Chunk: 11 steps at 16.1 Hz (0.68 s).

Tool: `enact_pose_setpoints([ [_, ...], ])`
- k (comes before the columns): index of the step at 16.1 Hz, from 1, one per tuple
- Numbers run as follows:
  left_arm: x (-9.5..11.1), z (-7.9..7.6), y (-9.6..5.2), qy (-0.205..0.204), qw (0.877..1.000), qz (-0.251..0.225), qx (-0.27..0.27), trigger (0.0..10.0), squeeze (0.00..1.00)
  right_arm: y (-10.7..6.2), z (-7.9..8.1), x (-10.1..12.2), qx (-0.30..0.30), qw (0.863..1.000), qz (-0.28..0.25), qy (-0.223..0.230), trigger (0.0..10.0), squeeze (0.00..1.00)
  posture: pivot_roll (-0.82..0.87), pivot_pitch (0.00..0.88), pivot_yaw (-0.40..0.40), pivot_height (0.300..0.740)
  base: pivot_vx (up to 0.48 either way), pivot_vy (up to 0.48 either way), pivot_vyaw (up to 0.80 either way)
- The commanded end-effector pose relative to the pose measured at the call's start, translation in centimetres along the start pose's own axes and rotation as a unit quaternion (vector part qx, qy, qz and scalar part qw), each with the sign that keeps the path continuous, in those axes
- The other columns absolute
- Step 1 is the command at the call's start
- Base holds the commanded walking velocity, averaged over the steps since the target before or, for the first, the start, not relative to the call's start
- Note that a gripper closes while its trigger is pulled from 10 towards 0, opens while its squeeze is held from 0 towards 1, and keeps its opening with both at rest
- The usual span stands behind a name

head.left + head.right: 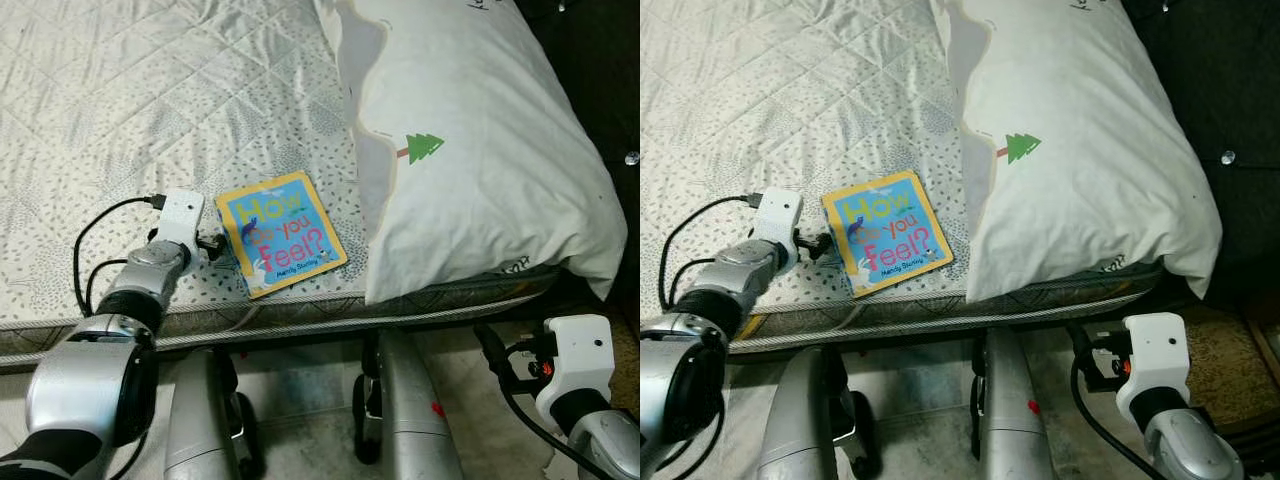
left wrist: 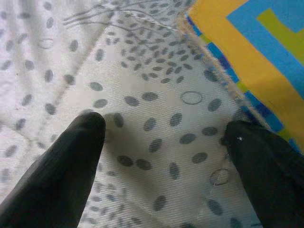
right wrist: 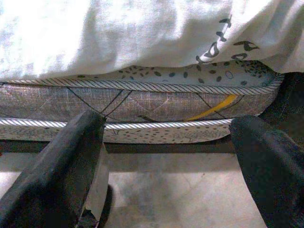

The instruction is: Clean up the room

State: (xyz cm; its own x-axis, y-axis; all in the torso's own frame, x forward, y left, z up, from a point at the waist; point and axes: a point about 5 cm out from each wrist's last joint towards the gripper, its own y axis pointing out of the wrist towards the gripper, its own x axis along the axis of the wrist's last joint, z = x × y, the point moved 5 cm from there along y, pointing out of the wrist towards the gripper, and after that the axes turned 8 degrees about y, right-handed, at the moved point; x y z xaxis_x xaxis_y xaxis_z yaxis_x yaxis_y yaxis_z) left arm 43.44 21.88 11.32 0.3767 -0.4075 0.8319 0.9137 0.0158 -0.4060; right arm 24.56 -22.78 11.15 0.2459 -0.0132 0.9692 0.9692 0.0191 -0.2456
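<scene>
I'm holding the left gripper low over the white quilted mattress with grey leaf print, fingers spread and empty, just beside the left edge of the square yellow-bordered blue board book.

In the left wrist view one black fingertip is sitting on bare fabric and the other fingertip is at the book's edge; I can't tell if it's touching.

The book is lying flat, cover up, near the mattress's front edge, with the big white pillow with a green tree print at its 3 o'clock, close but with a strip of sheet between them. From the gripper, the book is at 3 o'clock.

Handling guess: light, stiff cardboard pages, glossy cover so probably slippery, not fragile. It's flush on soft bedding, so a top pinch looks poor. I'm judging the best hold is across the thickness at the left edge or the near-left corner, pressing the lower finger into the quilt to get under. Risk: the book sliding toward the pillow instead of lifting.

The right gripper is hanging idle below the mattress edge at the pillow end, fingers apart, holding nothing, facing the mattress's piped grey side.
</scene>
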Motion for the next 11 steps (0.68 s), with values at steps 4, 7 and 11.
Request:
enact_pose_setpoints([
  [4, -0.8, 3.7, -0.7, 0.013, 0.999, 0.013, 0.048, 10.0, 0.00, -0.6, -0.6, -0.7, -0.014, 1.000, 0.011, 0.003, 10.0, 0.00, -0.24, 0.382, -0.004, 0.580, 0.000, 0.000, 0.00],
  [7, 0.5, 4.0, -0.7, 0.026, 0.998, -0.008, 0.061, 10.0, 0.00, -0.7, -0.7, -0.7, -0.016, 1.000, 0.010, 0.002, 10.0, 0.00, -0.25, 0.382, -0.002, 0.580, 0.000, 0.000, 0.00],
  [11, 2.4, 0.3, 0.1, 0.053, 0.998, -0.029, 0.018, 10.0, 0.00, -1.0, -1.0, -0.5, -0.023, 1.000, 0.008, 0.001, 10.0, 0.00, -0.26, 0.385, 0.004, 0.580, 0.000, 0.000, 0.00],
])
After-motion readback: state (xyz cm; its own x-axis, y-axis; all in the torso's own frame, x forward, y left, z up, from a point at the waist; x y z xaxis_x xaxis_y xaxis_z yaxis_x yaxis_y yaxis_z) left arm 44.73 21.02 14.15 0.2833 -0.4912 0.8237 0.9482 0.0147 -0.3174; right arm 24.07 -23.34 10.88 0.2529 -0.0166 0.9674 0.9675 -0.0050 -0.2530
